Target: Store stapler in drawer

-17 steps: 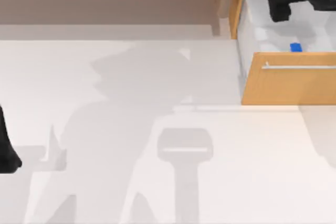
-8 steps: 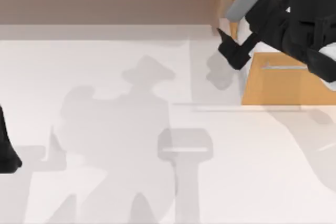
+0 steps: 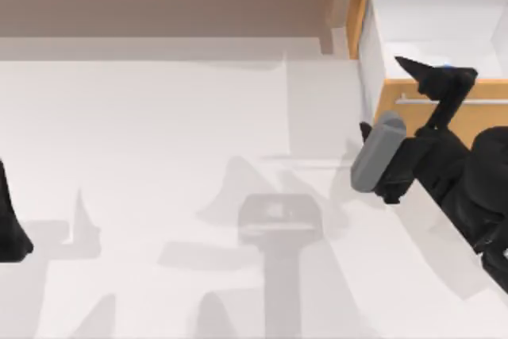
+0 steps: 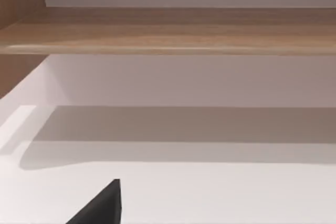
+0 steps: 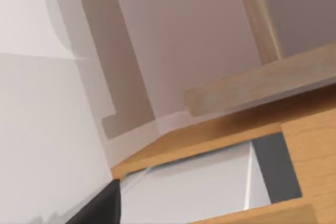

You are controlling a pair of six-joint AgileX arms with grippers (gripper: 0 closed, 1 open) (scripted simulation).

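Drawer (image 3: 432, 121) stands open at the table's right, wooden front toward the near side, silver bar handle (image 3: 468, 102) across the front, white interior behind it; stapler (image 3: 449, 70) lies inside, a sliver of blue visible just behind the front panel, mostly hidden by the right gripper (image 3: 435, 83); the storing itself looks done, so the step in hand is judged to be shutting the drawer. Right gripper hangs over the top edge of the drawer front by the handle, black fingers (image 3: 414, 69) pointing toward the interior; whether they are spread or closed cannot be told from these views; nothing appears to be carried. To do the closing well: set the fingers flat against the wooden front beside or below the handle rather than on the top lip; push straight back along the drawer's travel, slow and even, so the stapler does not slide or the front does not skew; keep fingertips out of the cavity before it shuts. Left arm (image 3: 12, 224) parked at the table's left edge; finger spread cannot be told. No brands, labels or legible writing on drawer, stapler or table (image 3: 175, 156).
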